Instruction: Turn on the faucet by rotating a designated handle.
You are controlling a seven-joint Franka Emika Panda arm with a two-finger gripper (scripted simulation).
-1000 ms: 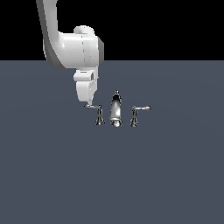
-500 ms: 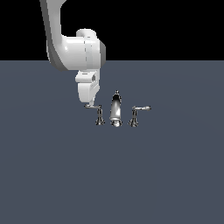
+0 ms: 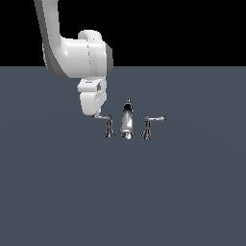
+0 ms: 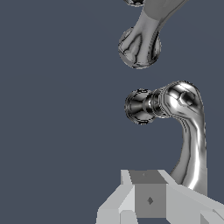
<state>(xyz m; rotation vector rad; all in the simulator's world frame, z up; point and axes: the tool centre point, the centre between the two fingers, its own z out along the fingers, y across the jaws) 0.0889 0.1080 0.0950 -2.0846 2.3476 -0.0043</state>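
Observation:
The chrome faucet [image 3: 127, 121] stands on the dark grey floor, with its tapered central spout between two short lever handles. The handle [image 3: 103, 117] is the lever at the exterior view's left, on a flared post [image 3: 109, 130], with its thin arm pointing left. My gripper [image 3: 94, 114] hangs right over the tip of that arm. In the wrist view the handle's arm [image 4: 192, 144] runs alongside my fingers [image 4: 148, 199], which look pressed together with nothing between them. The spout's base [image 4: 140, 46] lies beyond the handle's post [image 4: 140, 106].
The twin lever [image 3: 154, 118], pointing right, stands on the far side of the spout. The white arm [image 3: 72, 53] comes down from the upper part of the exterior view's left. Flat dark floor lies all around the faucet.
My gripper has come down a little toward the tip of the handle's arm. The handle has not visibly turned.

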